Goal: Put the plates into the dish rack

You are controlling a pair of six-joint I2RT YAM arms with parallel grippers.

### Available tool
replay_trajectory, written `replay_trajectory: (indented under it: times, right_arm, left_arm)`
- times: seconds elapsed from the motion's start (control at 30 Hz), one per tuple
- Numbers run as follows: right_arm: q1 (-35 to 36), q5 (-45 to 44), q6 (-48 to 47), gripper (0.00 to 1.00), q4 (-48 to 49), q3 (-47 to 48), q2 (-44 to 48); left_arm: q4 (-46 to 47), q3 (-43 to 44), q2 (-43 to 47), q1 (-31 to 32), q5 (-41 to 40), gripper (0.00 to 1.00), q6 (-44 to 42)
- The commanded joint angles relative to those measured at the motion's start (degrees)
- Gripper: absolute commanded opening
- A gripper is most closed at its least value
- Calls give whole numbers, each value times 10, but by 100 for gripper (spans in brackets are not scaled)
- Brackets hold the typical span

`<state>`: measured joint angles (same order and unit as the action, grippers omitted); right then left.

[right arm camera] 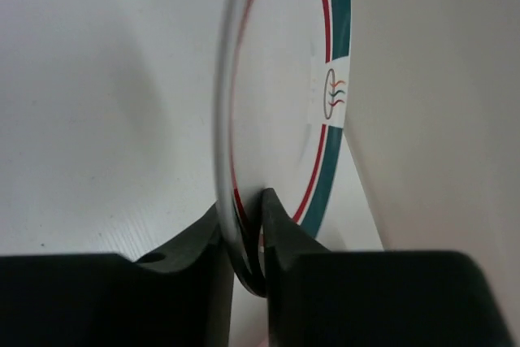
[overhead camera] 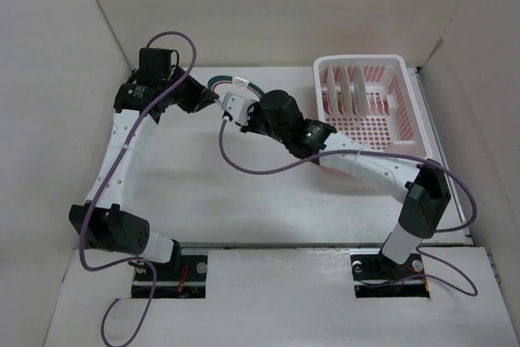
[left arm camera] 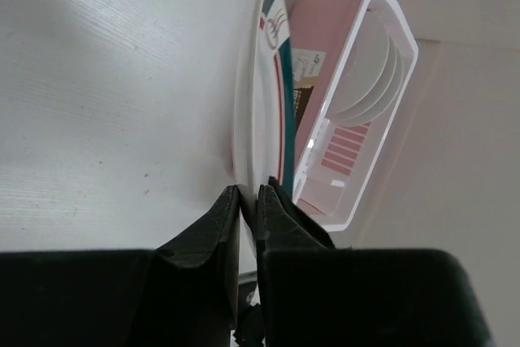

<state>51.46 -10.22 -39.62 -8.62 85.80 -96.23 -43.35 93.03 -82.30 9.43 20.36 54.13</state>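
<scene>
The teal-rimmed plate (right arm camera: 276,103) is held on edge between two claws. The right claw (right arm camera: 244,229) is clamped on the rim nearest it, and the left claw (left arm camera: 249,201) pinches the rim from its own side. Just beyond the plate from the left claw sits the dish rack (overhead camera: 360,60) on the bench (overhead camera: 244,193), with three white plates (overhead camera: 351,91) upright inside.
</scene>
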Motion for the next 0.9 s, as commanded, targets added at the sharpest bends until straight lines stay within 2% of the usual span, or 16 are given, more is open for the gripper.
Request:
replay_trajectory:
  times: [0.0, 0.07, 0.1, 0.17, 0.2, 0.23, 0.27, 0.37, 0.4, 0.47, 0.5, 0.6, 0.7, 0.73, 0.77, 0.87]
  right_arm:
    - [-5, 8, 32, 16, 28, 31, -8]
    - [-5, 8, 38, 9, 28, 31, -8]
    - [-5, 8, 38, 0, 28, 31, -2]
    - [0, 8, 38, 0, 28, 31, 4]
    - [7, 3, 44, 0, 28, 31, 9]
    - [12, -2, 44, 0, 28, 31, 10]
    - [12, -2, 52, 0, 28, 31, 16]
    - [12, -2, 73, 0, 33, 31, 31]
    - [12, -2, 73, 0, 33, 31, 40]
    - [12, -15, 92, 0, 40, 24, 58]
    - [12, -23, 100, 0, 40, 19, 64]
    - [-15, -36, 162, 0, 40, 19, 100]
    - [-86, -27, 253, 0, 40, 11, 152]
    - [-112, -18, 275, 0, 40, 5, 167]
    - [-171, 10, 294, 0, 40, -3, 180]
    - [-264, 54, 343, 0, 34, -22, 218]
  left_arm:
    - [15, 17, 34, -2, 20, 0, -10]
    - [20, 17, 34, -2, 14, 0, -16]
    - [20, 17, 34, -2, 14, 0, -16]
    - [69, 1, 34, -7, 36, 0, -21]
    - [89, -18, 34, -7, 59, 6, -21]
    - [150, -29, 34, -7, 80, 14, -21]
    - [151, -42, 34, -7, 96, 24, -21]
    - [238, -63, 34, -13, 129, 55, -21]
    - [262, -63, 29, -13, 130, 74, -16]
    - [282, -69, 28, -18, 114, 93, -23]
    - [282, -69, 34, -18, 77, 100, -37]
    - [225, -43, 22, -18, 15, 100, -79]
    - [166, -37, 9, -12, -69, 100, -137]
    - [157, -37, 9, -12, -109, 100, -147]
    - [151, -47, 9, -6, -127, 100, -164]
    - [161, -90, 25, -1, -154, 100, -172]
